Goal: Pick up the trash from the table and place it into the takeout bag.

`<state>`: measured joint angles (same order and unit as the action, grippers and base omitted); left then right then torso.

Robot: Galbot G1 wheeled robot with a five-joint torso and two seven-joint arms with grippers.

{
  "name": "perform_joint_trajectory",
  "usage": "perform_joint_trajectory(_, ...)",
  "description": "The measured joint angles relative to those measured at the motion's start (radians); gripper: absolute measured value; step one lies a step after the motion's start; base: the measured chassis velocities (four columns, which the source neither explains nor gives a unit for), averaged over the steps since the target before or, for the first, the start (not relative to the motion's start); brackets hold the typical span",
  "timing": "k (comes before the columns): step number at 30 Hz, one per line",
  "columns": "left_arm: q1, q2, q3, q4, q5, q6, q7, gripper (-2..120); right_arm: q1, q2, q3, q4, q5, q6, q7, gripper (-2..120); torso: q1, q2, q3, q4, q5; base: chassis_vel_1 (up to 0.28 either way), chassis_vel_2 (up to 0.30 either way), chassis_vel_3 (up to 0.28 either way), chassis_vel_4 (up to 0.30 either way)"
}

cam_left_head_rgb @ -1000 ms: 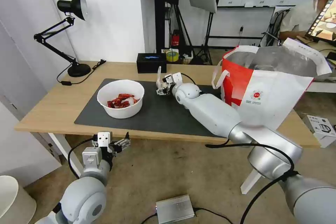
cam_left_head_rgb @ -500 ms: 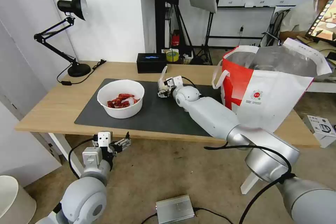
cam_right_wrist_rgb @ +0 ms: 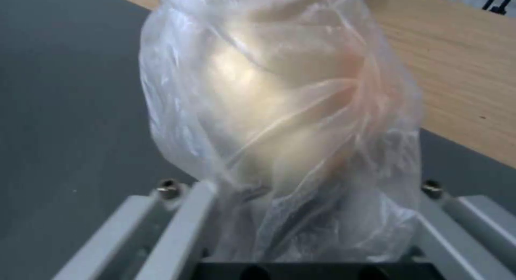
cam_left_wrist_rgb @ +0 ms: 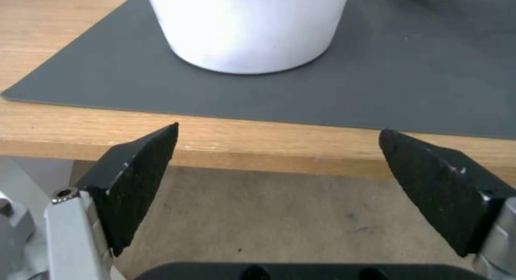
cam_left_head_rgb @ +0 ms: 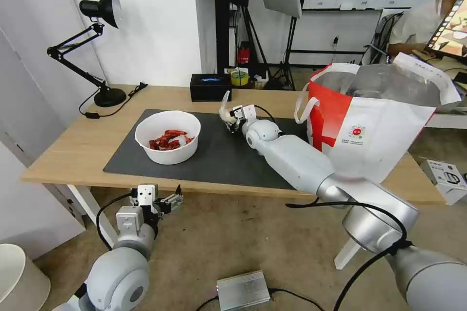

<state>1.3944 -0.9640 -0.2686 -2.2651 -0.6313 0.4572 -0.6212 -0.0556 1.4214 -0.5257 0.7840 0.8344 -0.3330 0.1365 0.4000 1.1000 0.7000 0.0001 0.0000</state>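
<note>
My right gripper (cam_left_head_rgb: pixel 227 117) is closing on a small clear plastic bag (cam_left_head_rgb: pixel 224 111) just above the dark grey mat (cam_left_head_rgb: pixel 219 155), near the mat's far edge. Close up, the clear bag (cam_right_wrist_rgb: pixel 279 122) bulges up between the fingers. A white bowl (cam_left_head_rgb: pixel 168 137) with red scraps stands on the mat's left half. The takeout bag (cam_left_head_rgb: pixel 374 116), white and red with foil lining, stands open on the right end of the table (cam_left_head_rgb: pixel 73 146). My left gripper (cam_left_head_rgb: pixel 170 200) hangs open in front of the table's front edge; its pads (cam_left_wrist_rgb: pixel 134 179) face the bowl (cam_left_wrist_rgb: pixel 247 28).
A black tissue box (cam_left_head_rgb: pixel 210 87) sits at the table's far edge behind the mat. A black desk lamp (cam_left_head_rgb: pixel 99 48) stands at the far left corner. A grey metal box (cam_left_head_rgb: pixel 243 290) lies on the floor. A white carton (cam_left_head_rgb: pixel 445 180) lies on the floor, right.
My right gripper has started to close on the clear bag. The left arm has barely moved.
</note>
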Motion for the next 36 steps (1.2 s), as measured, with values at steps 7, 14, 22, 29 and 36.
perform_joint_trajectory(7, 0.005, -0.002, 0.003, -0.003, 0.008, -0.002, 0.0, 100, -0.016, -0.035, 0.012, 0.072, 0.0, 0.016, 0.022, 4, 0.0, 0.0, 0.0, -0.0001, 0.0, 0.0, 0.0, 0.0, 0.0)
perform_joint_trajectory(14, 0.006, -0.003, 0.004, -0.005, 0.01, -0.004, 0.0, 100, -0.035, -0.091, 0.042, 0.184, 0.003, 0.017, 0.05, 4, 0.0, 0.0, 0.0, -0.0001, 0.0001, 0.0, 0.0, 0.0, 0.0)
perform_joint_trajectory(22, 0.011, 0.0, -0.002, -0.017, 0.011, -0.004, 0.0, 100, -0.052, -0.223, 0.096, 0.443, 0.086, -0.01, 0.126, 4, 0.0, 0.0, 0.0, -0.0003, 0.0001, 0.0, 0.0, 0.0, 0.0)
perform_joint_trajectory(29, 0.026, 0.002, -0.012, -0.034, 0.01, -0.004, -0.001, 100, -0.052, -0.328, 0.144, 0.645, 0.142, -0.035, 0.18, 4, 0.0, 0.0, 0.0, 0.0, 0.0, 0.0, 0.0, 0.0, 0.0)
perform_joint_trajectory(36, 0.037, 0.002, -0.021, -0.038, 0.01, -0.004, -0.004, 100, -0.047, -0.447, 0.204, 0.824, 0.218, -0.092, 0.272, 4, 0.0, 0.0, 0.0, -0.0001, 0.0001, 0.0, 0.0, 0.0, 0.0)
